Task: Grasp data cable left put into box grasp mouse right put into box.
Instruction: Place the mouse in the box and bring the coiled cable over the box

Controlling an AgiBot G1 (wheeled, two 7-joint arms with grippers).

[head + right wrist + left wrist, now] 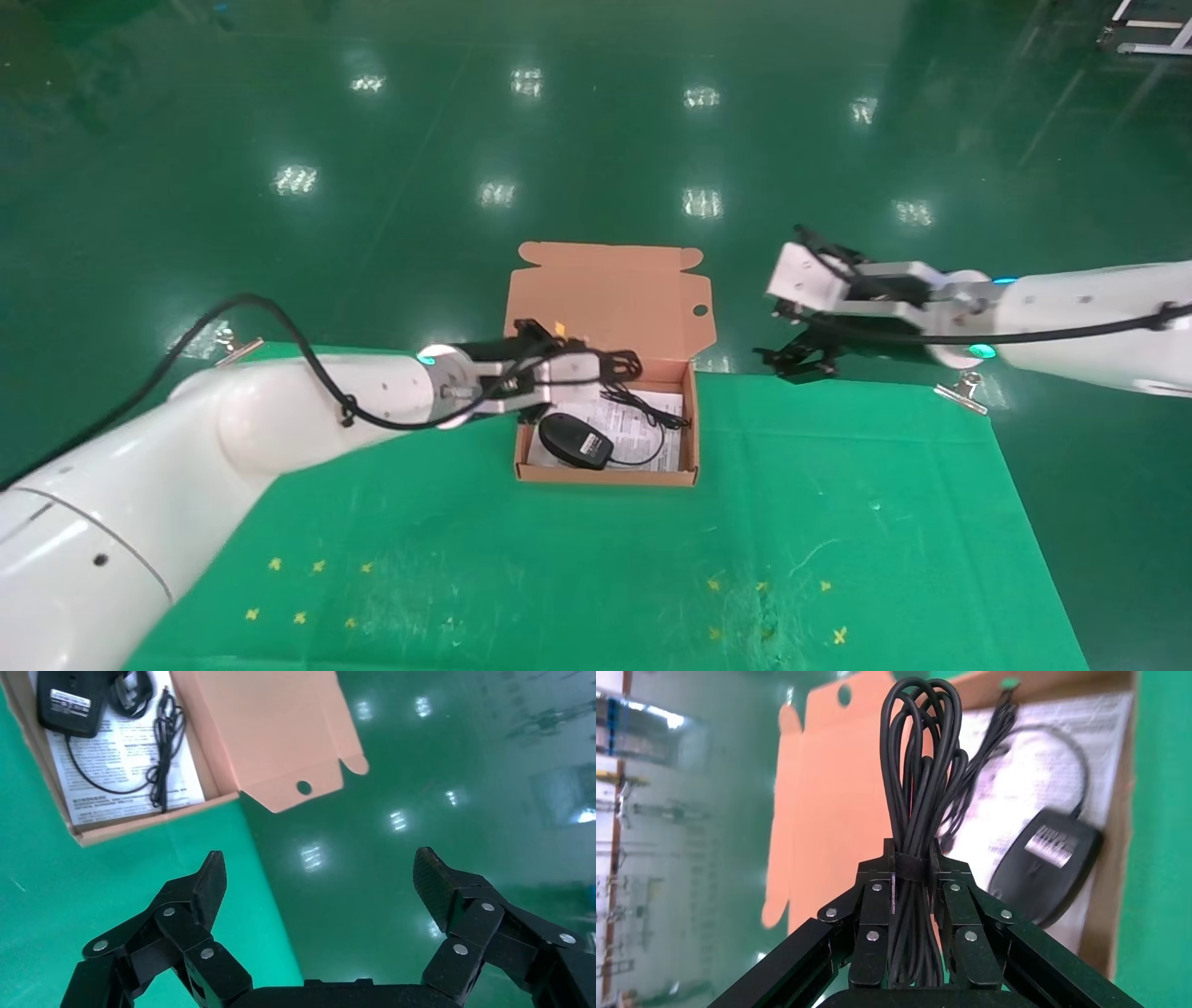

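The orange-brown box (605, 477) lies open on the green table cloth, its flap lid (610, 298) leaning back. Inside it, on a white printed sheet (643, 419), the black mouse (575, 441) rests with its loose cord (652, 410) beside it. My left gripper (573, 365) hovers over the box's left rear corner, shut on the data cable (921, 776), a black coil bundle whose loops stick out beyond the fingertips. My right gripper (801, 359) stays open and empty to the right of the box, past the table's far edge. In the right wrist view the mouse (67, 702) and box (140, 822) show far off.
Metal clips (964, 391) hold the green cloth at the far corners. Small yellow cross marks (298, 587) dot the cloth near its front. Shiny green floor lies beyond the table.
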